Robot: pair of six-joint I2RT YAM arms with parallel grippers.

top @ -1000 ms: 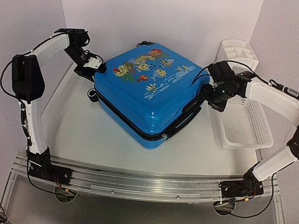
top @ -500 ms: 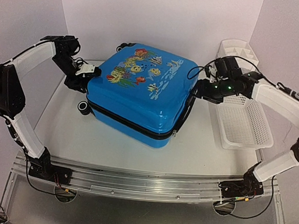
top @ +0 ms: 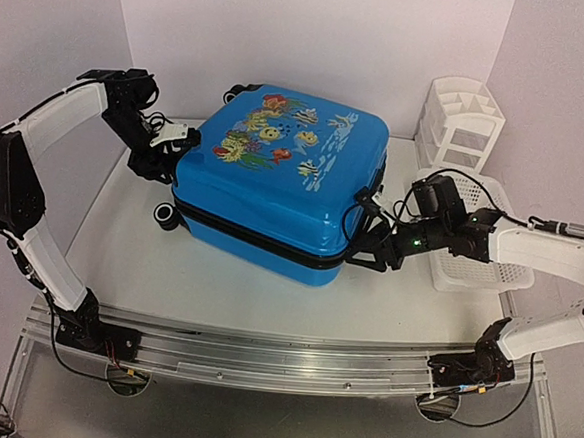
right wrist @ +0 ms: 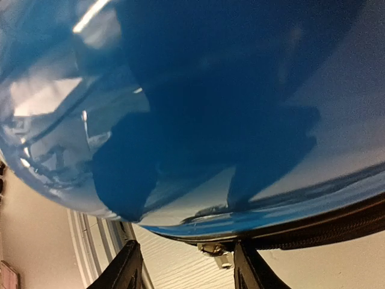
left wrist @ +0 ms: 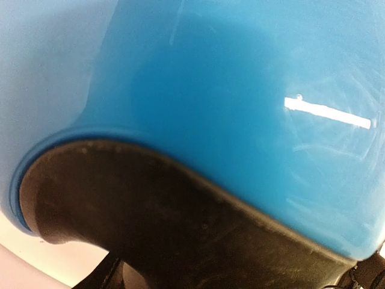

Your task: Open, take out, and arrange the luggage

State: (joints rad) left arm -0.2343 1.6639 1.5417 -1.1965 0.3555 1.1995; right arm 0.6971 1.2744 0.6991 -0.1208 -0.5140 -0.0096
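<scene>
The luggage [top: 275, 178], bright blue with a fish print, lies flat and zipped in the middle of the table. My left gripper [top: 169, 160] presses against its left side, by the near left corner. The left wrist view shows only blue shell [left wrist: 240, 90] and a black wheel housing [left wrist: 180, 223], with the fingers hidden. My right gripper [top: 368, 246] is low at the near right corner. In the right wrist view it [right wrist: 186, 251] stands open under the shell [right wrist: 210, 90] and black zipper band [right wrist: 337, 226]. A metal zipper pull [right wrist: 218, 251] hangs between the fingers, close to the right one.
A white mesh basket [top: 508, 279] lies right of the luggage, partly under my right arm. A white drawer organizer [top: 462, 121] stands behind it by the back wall. A black wheel [top: 165, 213] sticks out at the luggage's left side. Walls close in on three sides.
The luggage turned and shifted left early in the second. My right gripper then dropped from the luggage's right side to its near right corner, its fingers narrowing. The left gripper stayed at the left side, by the near left corner.
</scene>
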